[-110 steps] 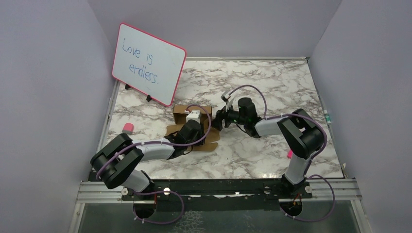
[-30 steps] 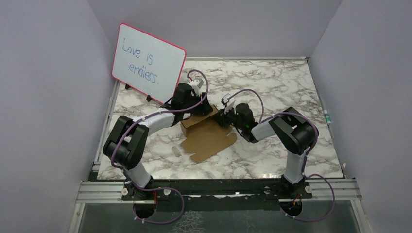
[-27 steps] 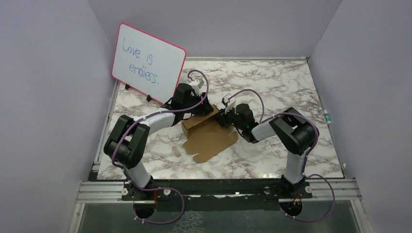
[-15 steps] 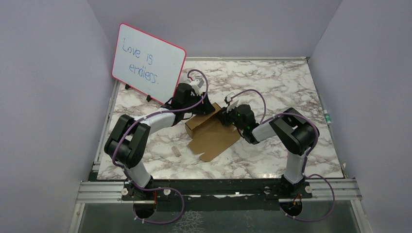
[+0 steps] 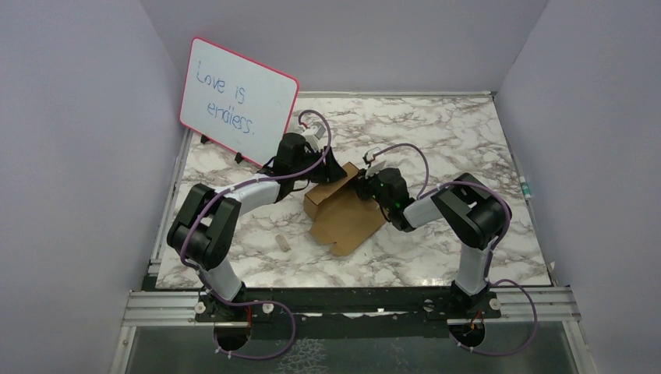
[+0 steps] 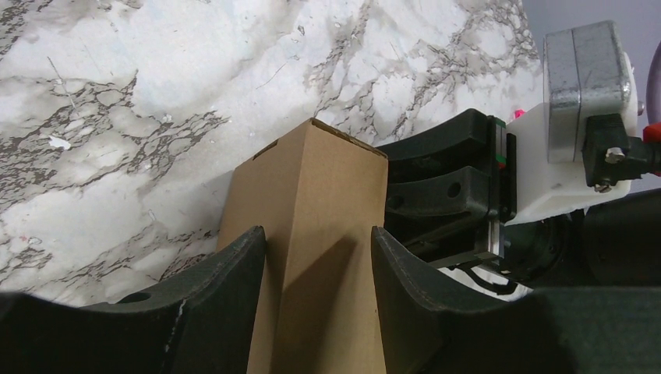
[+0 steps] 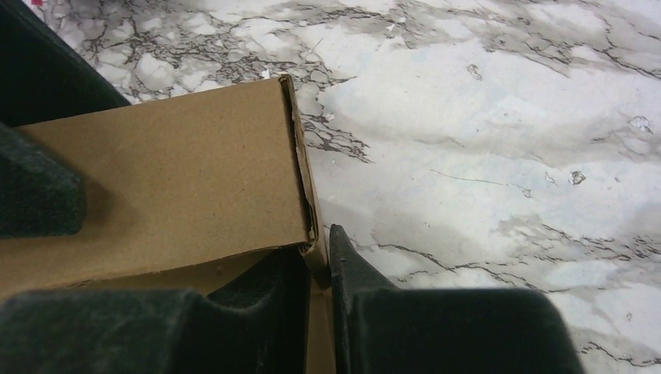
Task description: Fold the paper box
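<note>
The paper box (image 5: 341, 216) is lying in the middle of the bench (image 5: 444, 132), just right of the whiteboard (image 5: 238, 101). Its far end is standing folded up as a low wall, and a flat panel is stretching toward the near edge. The left jaws are straddling that raised wall, fingers (image 6: 226, 280) pressing both faces. The right jaws are pinching a thin cardboard edge, almost fully closed.
</note>
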Controlling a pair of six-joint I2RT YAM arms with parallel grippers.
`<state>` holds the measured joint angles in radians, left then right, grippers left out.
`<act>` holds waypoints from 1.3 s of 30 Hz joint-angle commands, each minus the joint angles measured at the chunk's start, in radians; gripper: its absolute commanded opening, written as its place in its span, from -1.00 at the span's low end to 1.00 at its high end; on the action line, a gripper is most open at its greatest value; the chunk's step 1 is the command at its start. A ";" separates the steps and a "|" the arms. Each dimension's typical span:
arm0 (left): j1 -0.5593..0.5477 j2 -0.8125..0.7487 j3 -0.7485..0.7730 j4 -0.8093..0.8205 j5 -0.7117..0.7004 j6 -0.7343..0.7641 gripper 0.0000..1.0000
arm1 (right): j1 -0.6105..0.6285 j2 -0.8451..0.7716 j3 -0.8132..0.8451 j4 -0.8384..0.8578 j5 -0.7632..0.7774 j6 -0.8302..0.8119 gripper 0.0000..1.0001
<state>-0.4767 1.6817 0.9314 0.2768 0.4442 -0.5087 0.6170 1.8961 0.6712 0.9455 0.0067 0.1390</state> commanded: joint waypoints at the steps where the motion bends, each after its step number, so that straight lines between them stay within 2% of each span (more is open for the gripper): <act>1: -0.002 -0.002 -0.030 0.037 0.087 -0.050 0.06 | 0.012 0.004 0.039 -0.014 0.122 0.024 -0.68; 13: -0.003 -0.037 -0.060 0.041 0.116 -0.057 0.06 | 0.056 0.023 0.064 -0.055 0.264 0.065 -0.70; 24: -0.003 -0.072 -0.083 0.002 0.070 -0.033 0.06 | 0.056 0.009 0.057 0.002 0.150 0.086 -0.59; 31: -0.002 -0.129 -0.050 -0.135 -0.095 0.037 0.16 | 0.057 -0.020 0.016 0.024 0.092 0.035 -0.21; 39: -0.009 -0.245 0.003 -0.329 -0.317 0.097 0.25 | 0.058 -0.149 -0.052 -0.068 0.120 0.046 0.26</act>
<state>-0.4782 1.5181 0.8822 0.0677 0.2741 -0.4580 0.6743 1.8378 0.6525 0.9100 0.1146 0.1783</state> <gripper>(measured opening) 0.619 0.585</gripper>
